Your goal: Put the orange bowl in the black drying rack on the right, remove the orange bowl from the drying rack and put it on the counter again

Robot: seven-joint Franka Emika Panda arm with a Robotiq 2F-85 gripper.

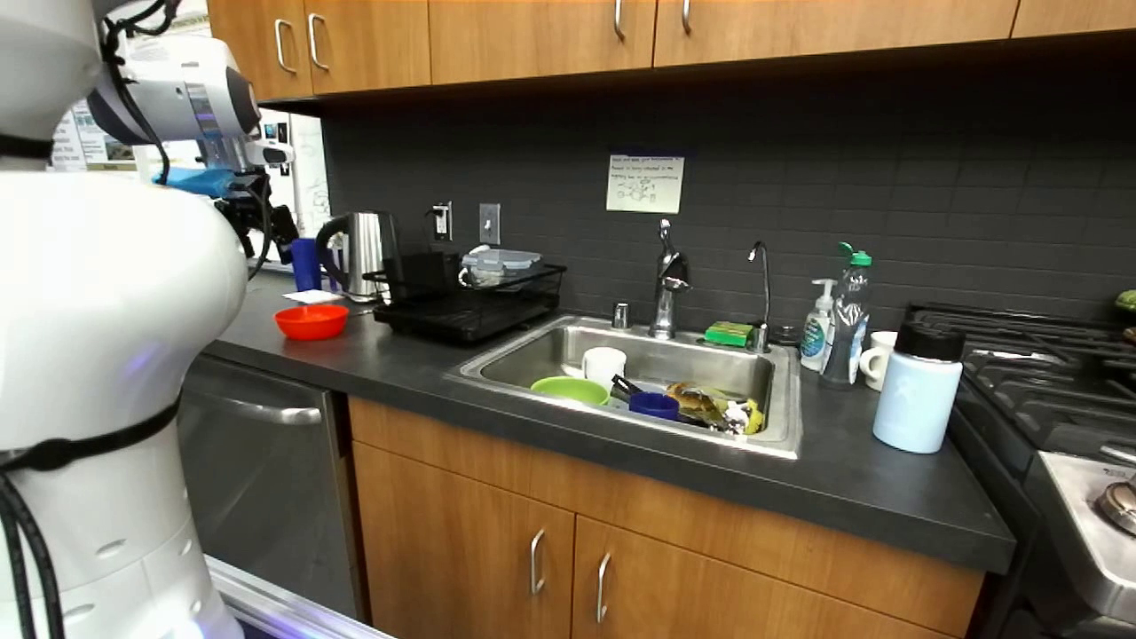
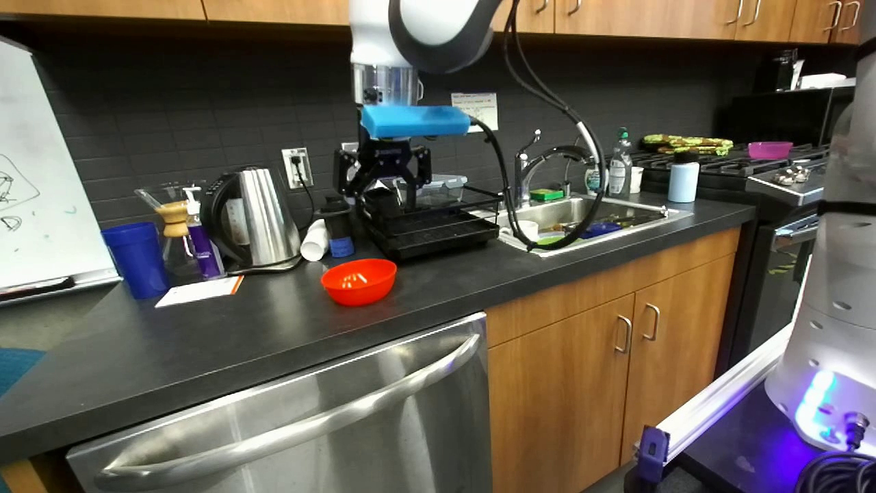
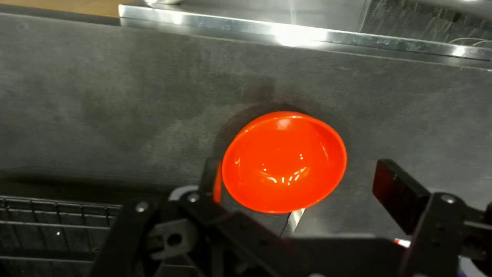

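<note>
White and bent, your arm (image 1: 124, 293) is pointing its gripper (image 3: 301, 184) down with jaws parted wide, while the orange bowl (image 2: 359, 282) is sitting on the counter (image 2: 239, 329) near the black drying rack (image 2: 438, 238).

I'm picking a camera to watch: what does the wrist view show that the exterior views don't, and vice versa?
Only the wrist view shows the whole inside of the orange bowl and a reddish tint on the inner sides of the open fingers.
Only the exterior views show the sink, faucet and light blue bottle.
All show the orange bowl on the counter and some of the black drying rack.
</note>
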